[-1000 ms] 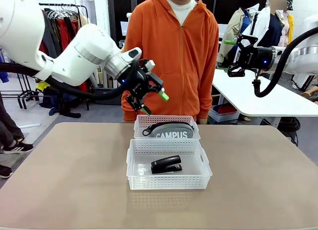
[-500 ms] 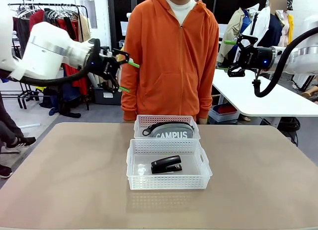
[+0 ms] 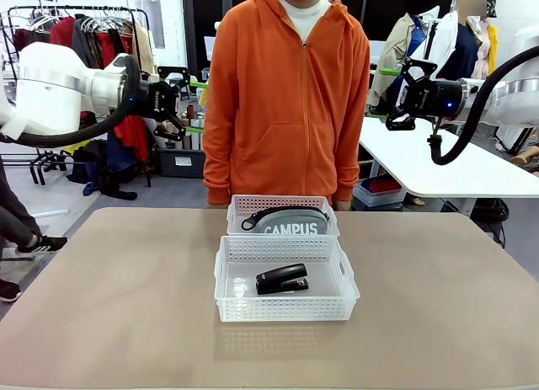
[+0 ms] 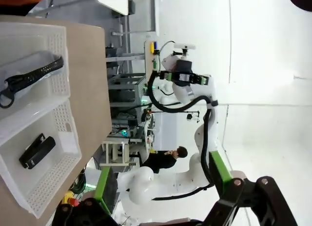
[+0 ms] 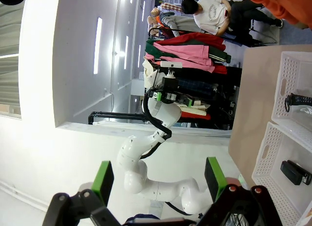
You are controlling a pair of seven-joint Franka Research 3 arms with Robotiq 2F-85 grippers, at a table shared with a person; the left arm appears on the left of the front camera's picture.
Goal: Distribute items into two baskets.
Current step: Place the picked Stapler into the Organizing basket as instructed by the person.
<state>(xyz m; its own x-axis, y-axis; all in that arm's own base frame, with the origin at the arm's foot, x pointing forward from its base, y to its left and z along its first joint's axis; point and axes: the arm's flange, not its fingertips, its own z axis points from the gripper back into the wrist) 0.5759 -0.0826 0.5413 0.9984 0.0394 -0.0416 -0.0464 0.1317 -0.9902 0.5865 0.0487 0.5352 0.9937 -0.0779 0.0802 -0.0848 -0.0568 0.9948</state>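
- Two white lattice baskets on the table, touching end to end: the near basket (image 3: 285,308) and the far basket (image 3: 282,205).
- One black stapler (image 3: 281,280), in the near basket.
- One grey "CAMPUS" pouch (image 3: 290,222), in the far basket.
- Two grippers, both raised with jaws apart: left gripper (image 3: 187,108) at far left, right gripper (image 3: 386,93) at far right.
- One person in an orange hoodie (image 3: 286,95) at the far side.

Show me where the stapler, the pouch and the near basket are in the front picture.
stapler (image 3: 282,279), front view, middle of its black body.
pouch (image 3: 292,226), front view, grey fabric at the CAMPUS lettering.
near basket (image 3: 285,310), front view, its front lattice wall.
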